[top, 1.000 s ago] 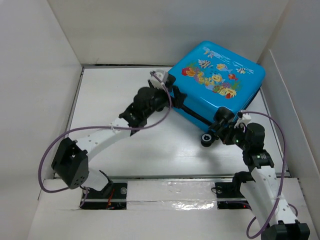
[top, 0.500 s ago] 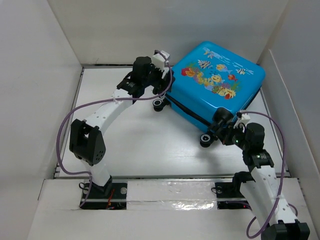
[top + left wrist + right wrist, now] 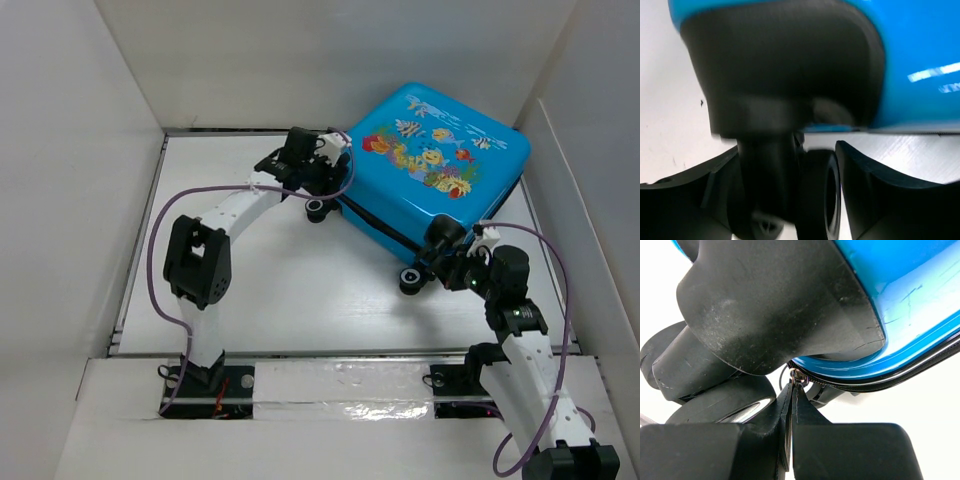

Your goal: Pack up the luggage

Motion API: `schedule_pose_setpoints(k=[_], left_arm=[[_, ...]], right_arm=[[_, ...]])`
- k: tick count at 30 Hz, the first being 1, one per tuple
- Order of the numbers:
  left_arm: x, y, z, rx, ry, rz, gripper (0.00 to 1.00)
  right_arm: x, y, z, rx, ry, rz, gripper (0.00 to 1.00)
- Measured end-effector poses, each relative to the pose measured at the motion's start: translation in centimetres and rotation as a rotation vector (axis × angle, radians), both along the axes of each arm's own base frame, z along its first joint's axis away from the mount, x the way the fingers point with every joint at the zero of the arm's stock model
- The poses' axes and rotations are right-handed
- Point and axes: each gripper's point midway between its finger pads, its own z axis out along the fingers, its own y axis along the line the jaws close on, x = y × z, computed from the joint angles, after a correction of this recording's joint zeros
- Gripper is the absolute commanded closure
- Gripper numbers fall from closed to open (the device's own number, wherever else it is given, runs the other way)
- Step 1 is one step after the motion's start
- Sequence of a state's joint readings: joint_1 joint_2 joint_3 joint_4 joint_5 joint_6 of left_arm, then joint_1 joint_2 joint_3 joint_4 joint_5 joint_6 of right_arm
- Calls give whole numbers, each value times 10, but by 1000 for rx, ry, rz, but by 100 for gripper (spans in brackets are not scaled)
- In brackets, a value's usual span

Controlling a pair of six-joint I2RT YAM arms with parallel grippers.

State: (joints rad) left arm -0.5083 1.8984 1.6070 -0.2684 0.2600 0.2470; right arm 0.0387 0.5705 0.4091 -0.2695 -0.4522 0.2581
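The luggage [image 3: 440, 150] is a bright-blue suitcase with a fish print, lying closed at the back right of the table. My left gripper [image 3: 321, 193] is at its left corner. In the left wrist view the gripper [image 3: 788, 152] is open, with its fingers on either side of a black wheel [image 3: 817, 195] under the blue shell [image 3: 920, 60]. My right gripper [image 3: 437, 252] is at the near corner by another wheel [image 3: 411, 279]. In the right wrist view the gripper [image 3: 792, 388] is shut on the zipper pull [image 3: 797, 374] below the shell [image 3: 900, 300].
White walls enclose the table [image 3: 260, 290] on the left, back and right. The suitcase's right side lies close to the right wall [image 3: 560, 200]. Purple cables loop from both arms.
My left arm has swung down and to the back, bringing its gripper from the suitcase's near-left side to the left corner wheel. The right arm and the suitcase have stayed put.
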Motion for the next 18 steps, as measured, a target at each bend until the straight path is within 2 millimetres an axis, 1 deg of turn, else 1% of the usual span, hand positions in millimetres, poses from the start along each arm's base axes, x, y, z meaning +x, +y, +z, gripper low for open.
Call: schedule_pose_setpoints(k=[1,2,4,5,8,13,16,18], left_arm=[[4,-3,-2,1,3,-2,44],[8,-5,-4,0,4,-1,63],[13,-6,-7,-7,11,13,85],[14,-6,-7,-14,15,15,99],[16,-2,-8,-37,23,38,100],[14,3,-8,-102,-31,85,100],[5,14,-11,-187,-78,139,100],[-9,30,-16,-252,-108,208,100]], right_arm=[[0,0,0,0,0,0,100],[0,0,0,0,0,0,100],[-1,0,-1,0,5,0,100],[-1,0,-1,1,3,1,100],[-1,1,0,2,-1,4,100],[-1,1,0,12,7,1,100],[-1,6,-3,37,34,17,100],[2,12,-4,57,47,47,100]])
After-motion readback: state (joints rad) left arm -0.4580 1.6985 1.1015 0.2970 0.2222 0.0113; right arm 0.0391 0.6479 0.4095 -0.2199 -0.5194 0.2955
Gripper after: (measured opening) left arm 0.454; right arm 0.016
